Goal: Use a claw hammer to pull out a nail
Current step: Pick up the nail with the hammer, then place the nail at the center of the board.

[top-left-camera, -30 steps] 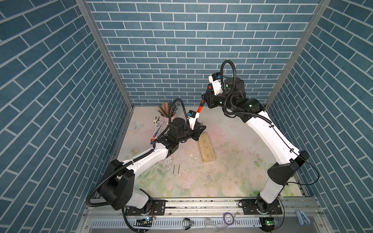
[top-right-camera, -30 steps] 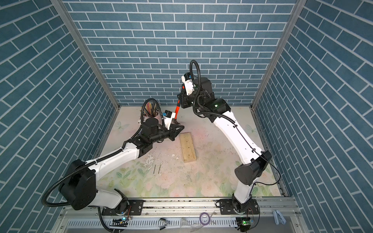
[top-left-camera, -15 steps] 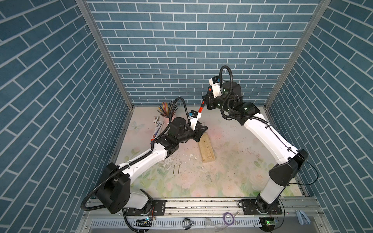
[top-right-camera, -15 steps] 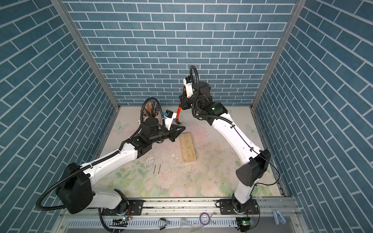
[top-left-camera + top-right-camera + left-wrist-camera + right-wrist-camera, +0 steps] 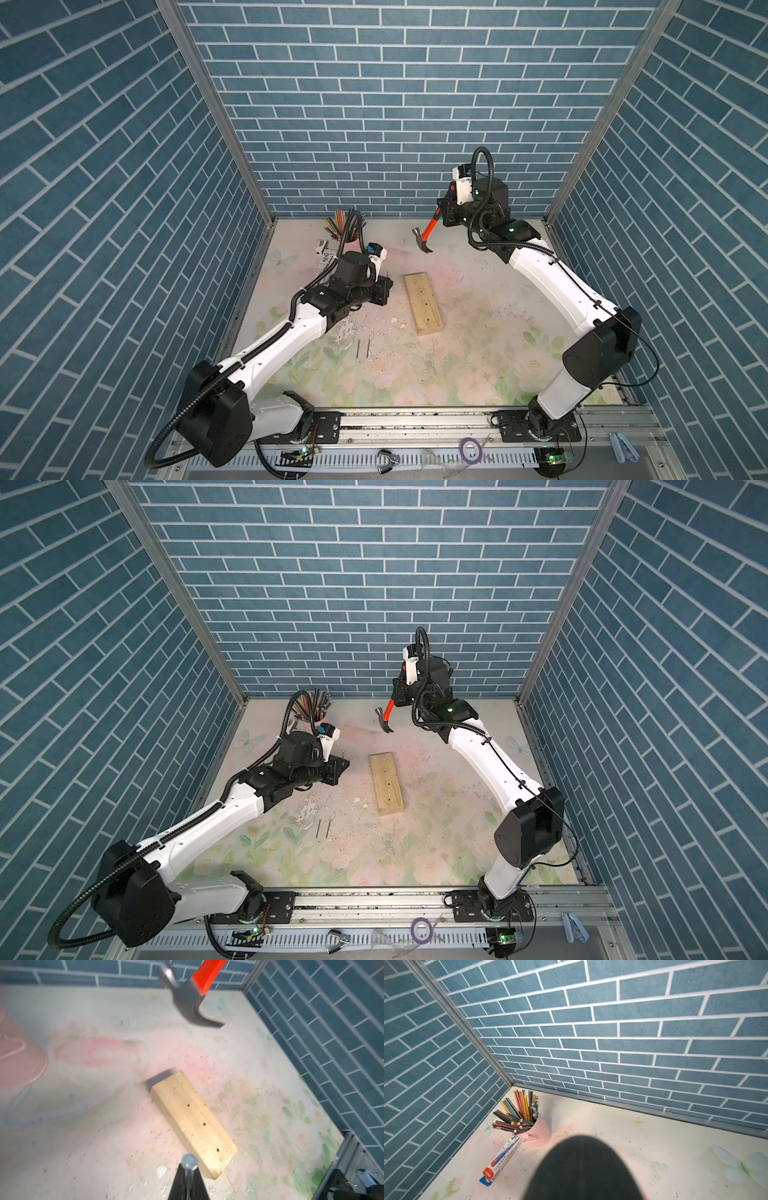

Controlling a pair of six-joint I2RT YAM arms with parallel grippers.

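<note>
Blue brick walls (image 5: 374, 104) tight around three sides of the floral tabletop (image 5: 478, 353), metal rail (image 5: 415, 424) along the near edge. Plenty of bare room across the middle and the right half. Clutter only toward the far left corner: pink cup of pencils (image 5: 537, 1134) upright by the wall joint, flat box (image 5: 500, 1159) lying just beside it. Near the centre, wooden block (image 5: 422, 303) lying flat, long side running near to far, small holes along its top. Two loose nails (image 5: 362, 348) side by side on the tabletop, near the block's front left corner and apart from it.

Right hand (image 5: 444, 212) high near the back wall, clamped on the black handle of the claw hammer (image 5: 424, 240). Holds it in the air, head down, beyond the block's far end and well clear of wood and tabletop, claw curving toward the right wall. Dark rounded shape filling the lower middle of the right wrist view, fingers unseen there.

Left hand (image 5: 384, 289) well above the tabletop, just left of the block without touching it, fingers (image 5: 178, 1185) pressed together on a nail (image 5: 189, 1162), held upright, head on top.
</note>
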